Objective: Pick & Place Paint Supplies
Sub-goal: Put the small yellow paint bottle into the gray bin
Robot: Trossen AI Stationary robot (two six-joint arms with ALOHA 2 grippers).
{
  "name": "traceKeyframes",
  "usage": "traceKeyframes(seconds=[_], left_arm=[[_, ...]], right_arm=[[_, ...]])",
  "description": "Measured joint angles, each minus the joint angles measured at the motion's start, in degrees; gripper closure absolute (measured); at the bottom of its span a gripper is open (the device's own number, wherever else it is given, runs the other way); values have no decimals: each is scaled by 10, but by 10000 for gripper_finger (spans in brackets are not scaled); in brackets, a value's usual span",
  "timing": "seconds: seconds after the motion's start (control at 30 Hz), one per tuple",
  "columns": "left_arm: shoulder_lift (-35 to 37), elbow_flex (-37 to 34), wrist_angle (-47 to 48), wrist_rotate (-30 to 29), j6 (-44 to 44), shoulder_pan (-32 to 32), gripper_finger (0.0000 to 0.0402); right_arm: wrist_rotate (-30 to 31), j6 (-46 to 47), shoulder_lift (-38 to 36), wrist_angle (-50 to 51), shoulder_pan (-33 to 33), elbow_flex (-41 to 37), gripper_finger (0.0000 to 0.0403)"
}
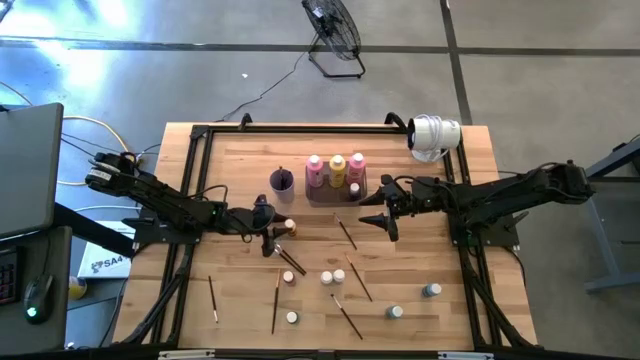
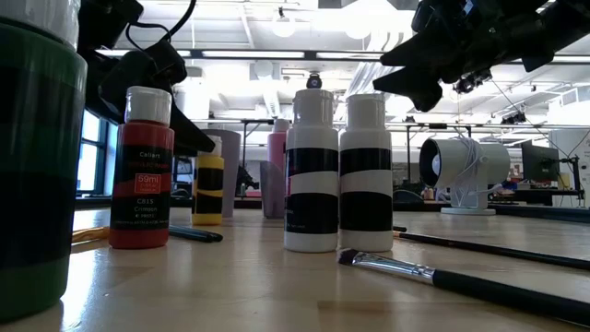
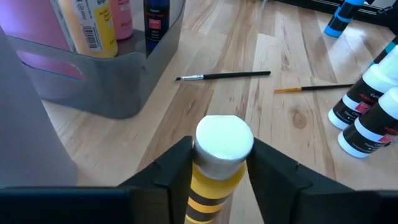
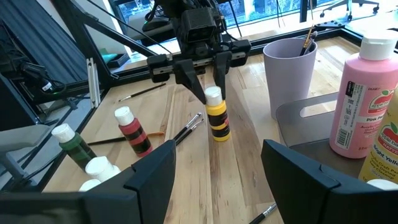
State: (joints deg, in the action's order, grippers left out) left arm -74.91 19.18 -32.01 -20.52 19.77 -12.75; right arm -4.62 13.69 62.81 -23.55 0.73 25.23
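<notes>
1. Fingers of the left gripper (image 3: 221, 171) stand on either side of a small yellow bottle with black stripes and a white cap (image 3: 217, 165); the left wrist view shows them flanking its neck, but whether they are pressing on it I cannot tell.
2. Seen from the right wrist view, that same yellow bottle (image 4: 216, 117) stands upright on the light wooden table (image 4: 186, 180), the left gripper (image 4: 204, 78) coming down over its cap, near the pale purple cup (image 4: 289, 68).
3. From the high view, the right gripper (image 1: 383, 215) hangs with jaws wide apart and nothing in them, just in front of the dark grey rectangular tray (image 1: 335, 197), which holds tall pink and yellow-orange bottles (image 1: 337, 170).
4. The high view shows the spread of thin dark-handled paintbrushes (image 1: 275, 300) and tiny white-capped bottles (image 1: 326, 277) across the near half of the table.
5. The low view shows a red crimson bottle (image 2: 143, 171) and two black-and-white banded bottles (image 2: 336, 175) upright at table level.
</notes>
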Motion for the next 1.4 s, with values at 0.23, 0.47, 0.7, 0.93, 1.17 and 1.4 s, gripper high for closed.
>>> traceKeyframes(seconds=[0.23, 0.47, 0.7, 0.93, 1.17, 1.4], left_arm=[[0, 0, 0, 0, 0, 0, 276], [0, 0, 1, 4, 0, 0, 277], [1, 0, 0, 5, 0, 0, 278], [1, 0, -5, 7, 0, 0, 278], [7, 5, -23, 7, -15, 0, 279], [11, 60, 16, 22, -56, 0, 279]], right_arm=[[0, 0, 0, 0, 0, 0, 175], [0, 0, 0, 0, 0, 0, 175], [0, 0, 0, 0, 0, 0, 175], [0, 0, 0, 0, 0, 0, 175], [0, 0, 0, 0, 0, 0, 175], [0, 0, 0, 2, 0, 0, 175]])
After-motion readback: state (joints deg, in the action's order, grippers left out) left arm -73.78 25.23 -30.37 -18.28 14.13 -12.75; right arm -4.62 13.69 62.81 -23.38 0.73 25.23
